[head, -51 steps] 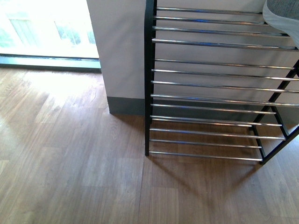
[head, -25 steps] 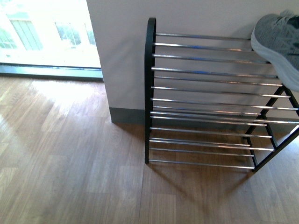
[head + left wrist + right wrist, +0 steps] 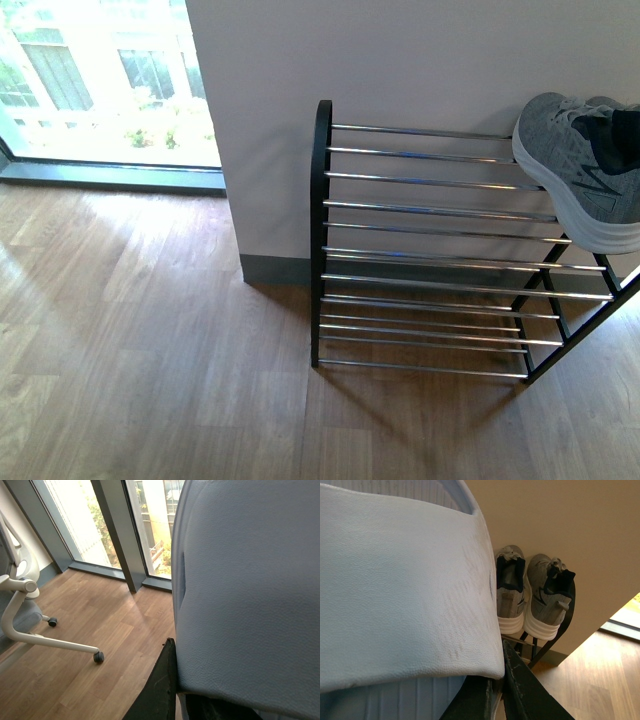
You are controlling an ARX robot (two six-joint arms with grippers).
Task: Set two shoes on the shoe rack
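Note:
The black shoe rack (image 3: 420, 255) with chrome bars stands against the white wall. One grey knit sneaker (image 3: 578, 172) rests on its top tier at the right edge of the front view. The right wrist view shows both shoes side by side on the rack (image 3: 563, 622), one (image 3: 510, 599) beside the other (image 3: 546, 602), heels toward the camera. My right gripper (image 3: 496, 692) is shut on a pale blue slide slipper (image 3: 400, 590), short of the rack. My left gripper (image 3: 177, 697) is shut on another pale blue slide slipper (image 3: 250, 590). Neither arm shows in the front view.
Wood floor (image 3: 150, 360) spreads left of and before the rack. A floor-level window (image 3: 100, 90) lies at the far left. In the left wrist view, a white office chair base (image 3: 30, 627) on castors stands by tall window frames (image 3: 117, 535).
The front view has pulled back from the rack: the rack sits lower and smaller in frame, and more of the grey sneaker and the wall above now shows.

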